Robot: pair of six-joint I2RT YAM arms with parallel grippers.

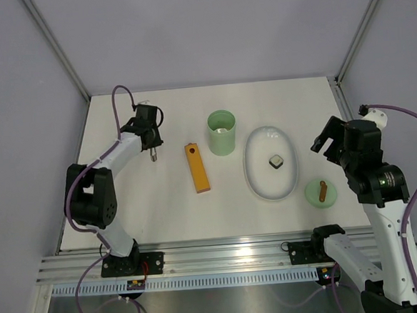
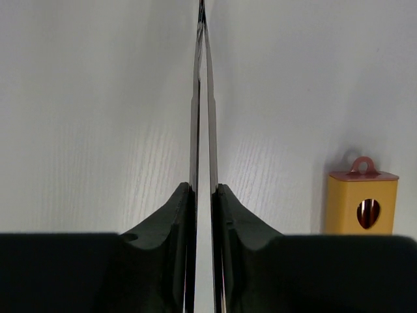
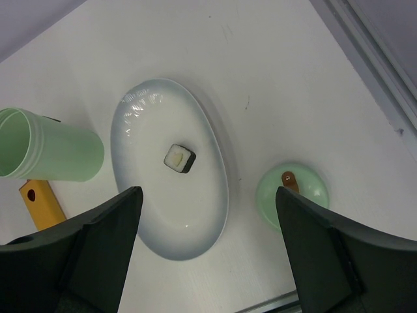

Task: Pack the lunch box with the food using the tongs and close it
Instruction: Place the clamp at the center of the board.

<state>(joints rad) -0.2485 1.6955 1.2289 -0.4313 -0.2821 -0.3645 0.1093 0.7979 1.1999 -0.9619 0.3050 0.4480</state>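
My left gripper (image 1: 150, 138) hangs over the table's left part, shut on the tongs (image 2: 195, 130). Their two thin metal arms run between my jaws (image 2: 202, 186) with a narrow slit between them and meet at the far tip. The mint-green lunch box (image 1: 221, 133) (image 3: 49, 155) stands open and upright, with something white at its bottom. One piece of food, a dark-and-white cube (image 1: 276, 162) (image 3: 179, 158), lies on the white oval plate (image 1: 256, 174) (image 3: 169, 222). The green lid (image 1: 321, 192) (image 3: 292, 195) rests on the table right of the plate. My right gripper (image 1: 326, 145) (image 3: 208, 190) hovers open above plate and lid, holding nothing.
A long orange block (image 1: 197, 168) (image 2: 362, 203) (image 3: 40, 202) lies between my left gripper and the lunch box. Metal frame posts and grey walls bound the table at the back and sides. A rail runs along the near edge.
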